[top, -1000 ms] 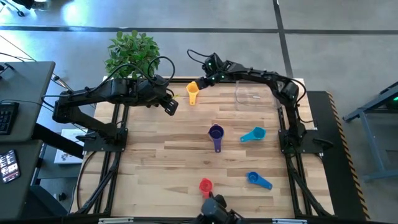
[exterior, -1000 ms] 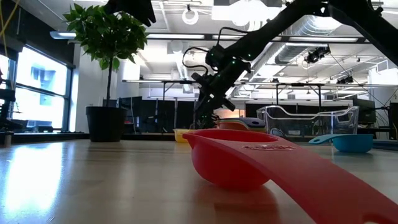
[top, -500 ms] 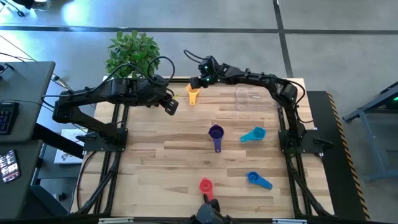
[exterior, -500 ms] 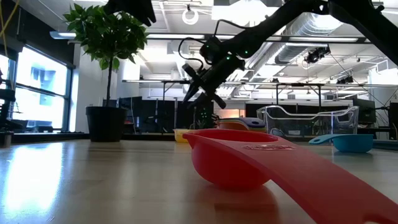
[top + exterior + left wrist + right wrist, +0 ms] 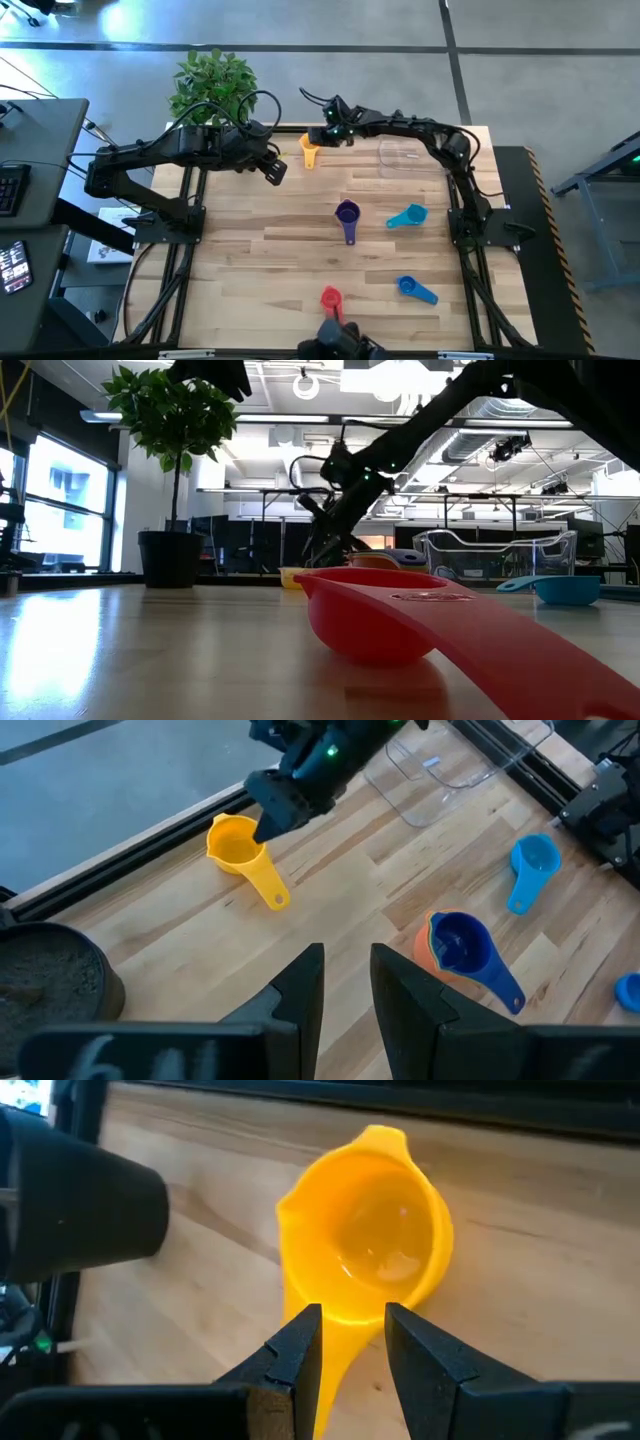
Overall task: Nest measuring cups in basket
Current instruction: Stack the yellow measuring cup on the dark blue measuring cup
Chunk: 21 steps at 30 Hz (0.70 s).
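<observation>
Yellow cup (image 5: 309, 152) sits at the table's (image 5: 260, 250) far edge, right under the right tool (image 5: 347, 1345), handle running back between slightly parted fingers, gripping nothing yet. Way closer than the left tool (image 5: 345, 982).

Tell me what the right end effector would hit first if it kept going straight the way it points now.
Most likely the yellow cup. The right end effector points down at it, fingers parted over where the handle meets the bowl. Past the cup lies only the table. How much gap remains is unclear.
</observation>
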Each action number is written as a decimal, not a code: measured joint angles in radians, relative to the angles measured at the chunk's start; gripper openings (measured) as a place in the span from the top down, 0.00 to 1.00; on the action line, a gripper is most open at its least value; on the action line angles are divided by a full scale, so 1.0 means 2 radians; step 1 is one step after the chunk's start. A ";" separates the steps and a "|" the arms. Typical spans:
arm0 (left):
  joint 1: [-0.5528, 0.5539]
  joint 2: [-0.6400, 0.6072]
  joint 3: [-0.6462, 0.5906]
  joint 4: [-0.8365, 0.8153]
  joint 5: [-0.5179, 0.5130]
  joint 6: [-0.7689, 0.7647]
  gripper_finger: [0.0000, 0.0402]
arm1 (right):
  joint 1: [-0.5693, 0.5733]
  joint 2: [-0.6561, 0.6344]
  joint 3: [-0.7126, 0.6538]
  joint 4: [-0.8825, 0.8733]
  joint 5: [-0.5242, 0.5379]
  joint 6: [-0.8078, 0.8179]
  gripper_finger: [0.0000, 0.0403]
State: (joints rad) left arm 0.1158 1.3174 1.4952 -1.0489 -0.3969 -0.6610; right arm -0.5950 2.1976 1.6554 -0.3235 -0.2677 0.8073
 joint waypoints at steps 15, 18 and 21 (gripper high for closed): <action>0.000 0.000 0.000 -0.001 0.000 0.015 0.81 | -0.004 0.004 0.000 -0.016 0.027 0.002 0.74; 0.000 0.000 0.000 -0.001 0.000 0.020 0.81 | -0.004 0.004 0.000 -0.016 0.035 0.002 0.74; 0.000 0.000 0.000 -0.001 0.000 0.022 0.81 | -0.004 0.004 0.000 -0.016 0.043 0.002 0.74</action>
State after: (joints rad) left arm 0.1162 1.3174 1.4952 -1.0500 -0.3965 -0.6171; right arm -0.6025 2.2059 1.6554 -0.3551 -0.1815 0.8109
